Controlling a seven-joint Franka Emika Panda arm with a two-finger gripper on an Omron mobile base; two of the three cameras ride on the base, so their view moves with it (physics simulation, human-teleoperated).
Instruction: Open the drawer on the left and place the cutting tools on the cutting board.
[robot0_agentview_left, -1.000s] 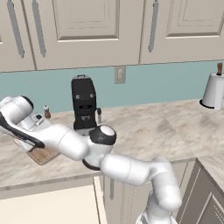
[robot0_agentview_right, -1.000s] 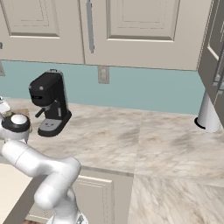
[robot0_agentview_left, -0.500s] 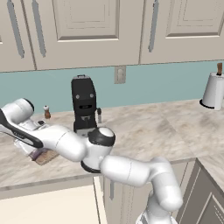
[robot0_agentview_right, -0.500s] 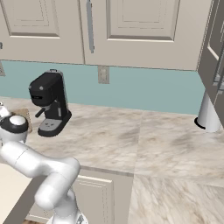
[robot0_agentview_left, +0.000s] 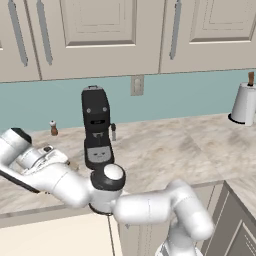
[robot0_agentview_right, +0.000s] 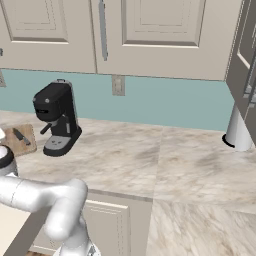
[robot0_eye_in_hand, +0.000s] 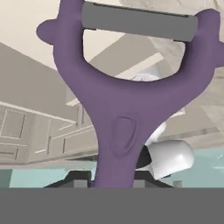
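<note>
Marble counter (robot0_agentview_right: 165, 165) under cream cabinets (robot0_agentview_left: 100, 35) carries a board (robot0_agentview_right: 21, 141) with knife (robot0_agentview_right: 20, 136) at its left end; gripper clamps the peeler (robot0_eye_in_hand: 127, 109), fingertips hidden.

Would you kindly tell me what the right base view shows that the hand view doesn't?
The right base view alone has the cutting board with the black-handled knife lying on it, the coffee machine and the paper towel roll. The hand view alone has the purple peeler, close up, held at its handle. Both share the cream cabinet fronts and the teal backsplash.
</note>
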